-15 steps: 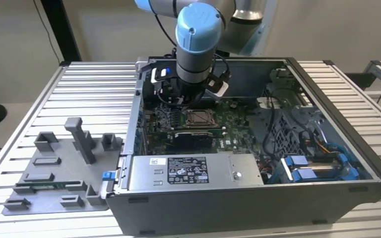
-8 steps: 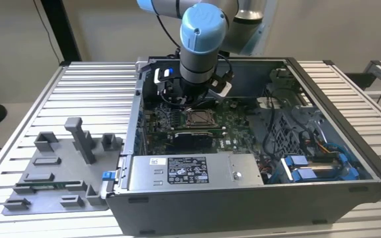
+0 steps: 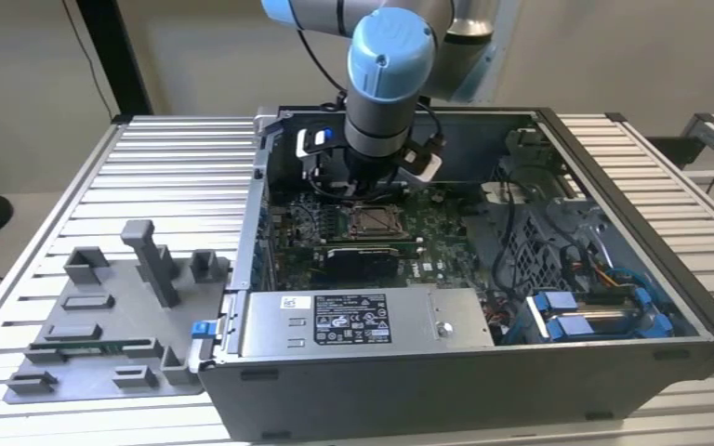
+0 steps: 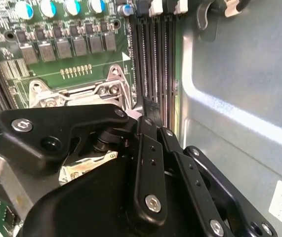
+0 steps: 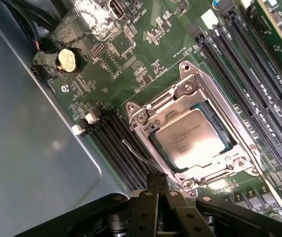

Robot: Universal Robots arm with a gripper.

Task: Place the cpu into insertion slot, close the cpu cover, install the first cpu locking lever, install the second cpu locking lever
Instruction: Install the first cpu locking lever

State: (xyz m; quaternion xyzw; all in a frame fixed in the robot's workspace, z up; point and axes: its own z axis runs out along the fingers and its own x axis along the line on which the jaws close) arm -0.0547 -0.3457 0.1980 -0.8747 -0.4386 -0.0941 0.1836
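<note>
The cpu (image 5: pixel 190 138) lies silvery face up in the insertion slot (image 5: pixel 239 165) on the green board. The cpu cover (image 5: pixel 163 106) lies flat over it, framing the chip in its window. A thin wire locking lever (image 5: pixel 136 152) stands off the socket's side and runs to my gripper (image 5: pixel 156 178), whose fingers are shut together by the wire's middle. I cannot tell whether they pinch it or only touch it. In the exterior view the gripper (image 3: pixel 360 186) hangs inside the open computer case just behind the socket (image 3: pixel 374 220). The second wrist view has the socket's corner (image 4: pixel 76 94) beyond the gripper (image 4: pixel 148 116).
Black memory slots (image 5: pixel 116 143) run beside the lever, close to the grey case wall (image 5: pixel 27 148). A black rectangular part (image 3: pixel 357 262) and the labelled power supply (image 3: pixel 350 321) sit in front of the socket. A grey fixture plate (image 3: pixel 109 316) lies on the table at the exterior view's left.
</note>
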